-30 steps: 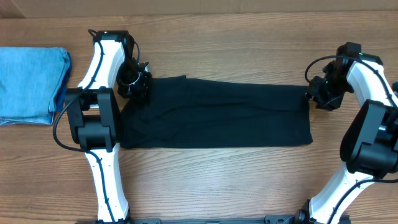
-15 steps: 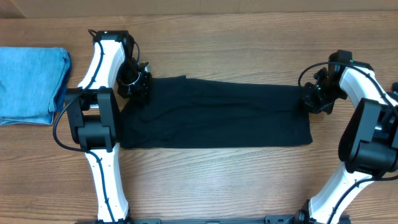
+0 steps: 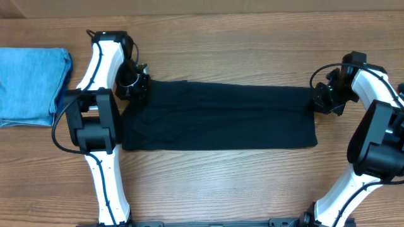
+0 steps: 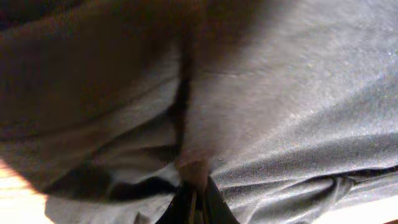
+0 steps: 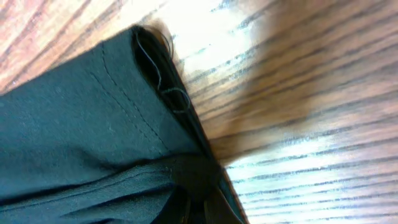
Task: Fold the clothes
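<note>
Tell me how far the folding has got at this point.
Done: a light blue garment looks folded at the left of the table. In hand: the black garment lies as a long flat band, left pincer and right pincer each shut on a far corner. Left: folding it down smaller.

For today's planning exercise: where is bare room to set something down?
Free: bare table nearer than the black shirt, and the strip beyond it. Crowded: its ends, pinched by the left gripper and right gripper.

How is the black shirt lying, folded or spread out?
Folded. The black shirt lies as one long flat strip on the table, no sleeves sticking out, layers stacked at its right end.
</note>
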`<action>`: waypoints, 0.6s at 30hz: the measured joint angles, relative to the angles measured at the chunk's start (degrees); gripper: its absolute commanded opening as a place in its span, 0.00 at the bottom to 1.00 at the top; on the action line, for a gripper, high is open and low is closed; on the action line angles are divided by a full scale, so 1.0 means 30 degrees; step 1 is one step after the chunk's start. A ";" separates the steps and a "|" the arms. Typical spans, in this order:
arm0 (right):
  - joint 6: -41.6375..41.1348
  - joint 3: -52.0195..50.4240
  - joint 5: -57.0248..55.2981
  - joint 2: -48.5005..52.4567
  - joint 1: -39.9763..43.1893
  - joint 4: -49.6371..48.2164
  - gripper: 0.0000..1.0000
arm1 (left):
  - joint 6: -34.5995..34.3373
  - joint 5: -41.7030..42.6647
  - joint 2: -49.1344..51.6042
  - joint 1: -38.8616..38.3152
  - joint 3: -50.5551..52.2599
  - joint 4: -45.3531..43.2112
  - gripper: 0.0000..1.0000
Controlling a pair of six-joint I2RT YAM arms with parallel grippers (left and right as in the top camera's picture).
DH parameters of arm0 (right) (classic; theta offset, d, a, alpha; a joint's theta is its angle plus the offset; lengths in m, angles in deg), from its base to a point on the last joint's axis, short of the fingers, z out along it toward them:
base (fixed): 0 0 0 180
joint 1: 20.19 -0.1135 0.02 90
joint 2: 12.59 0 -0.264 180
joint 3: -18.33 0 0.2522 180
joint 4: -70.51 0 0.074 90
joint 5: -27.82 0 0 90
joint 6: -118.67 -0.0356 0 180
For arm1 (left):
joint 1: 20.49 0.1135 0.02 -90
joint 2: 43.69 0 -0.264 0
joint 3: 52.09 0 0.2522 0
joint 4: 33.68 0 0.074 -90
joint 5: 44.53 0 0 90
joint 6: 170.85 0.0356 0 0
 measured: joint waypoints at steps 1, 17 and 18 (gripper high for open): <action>-0.0007 0.0000 0.0007 0.0000 0.0007 -0.0029 0.14 | 0.0000 0.0000 0.0000 0.0131 0.0000 0.0036 0.04; 0.0000 0.1377 0.0007 0.0000 0.0255 0.0627 0.42 | 0.0000 -0.0321 0.0000 0.0750 0.0000 0.0117 0.08; 0.0007 0.1384 0.0117 0.0000 0.0255 0.0685 0.42 | 0.0000 -0.0342 0.0007 0.0750 0.0000 0.0153 0.13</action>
